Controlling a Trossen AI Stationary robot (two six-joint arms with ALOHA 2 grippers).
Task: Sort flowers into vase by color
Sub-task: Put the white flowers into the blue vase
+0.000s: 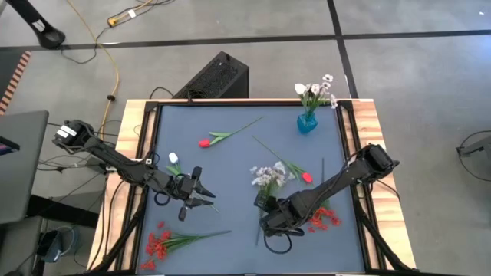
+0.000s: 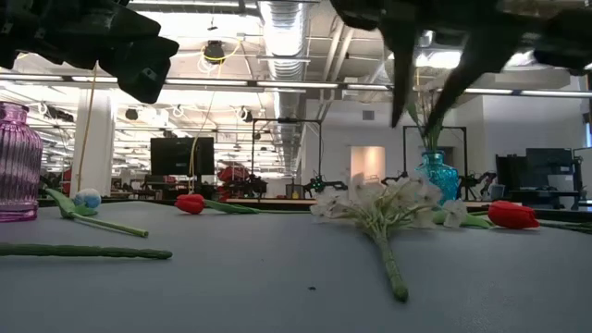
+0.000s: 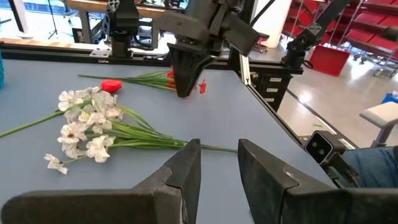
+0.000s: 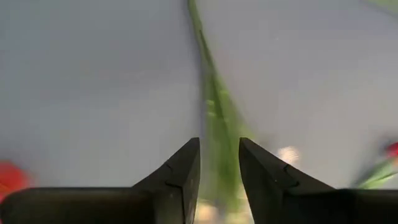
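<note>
Pick-up step: right tool (image 4: 219, 163), slightly open and empty, straddles the stem of the white blossom spray (image 1: 268, 176) lying mid-worktop; next it must close, then carry to the blue vase (image 1: 307, 123).

Vase (image 1: 307, 123) at the table's (image 1: 230, 165) far right corner, loose flowers (image 1: 268, 176) across the middle.

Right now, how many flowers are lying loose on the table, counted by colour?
Red: 4, being a tulip, a second tulip, a blossom cluster and another blossom cluster.
White: 2, being a tulip and a blossom cluster.
Total: 6 loose; the white bunch in the blue vase is not counted.
</note>
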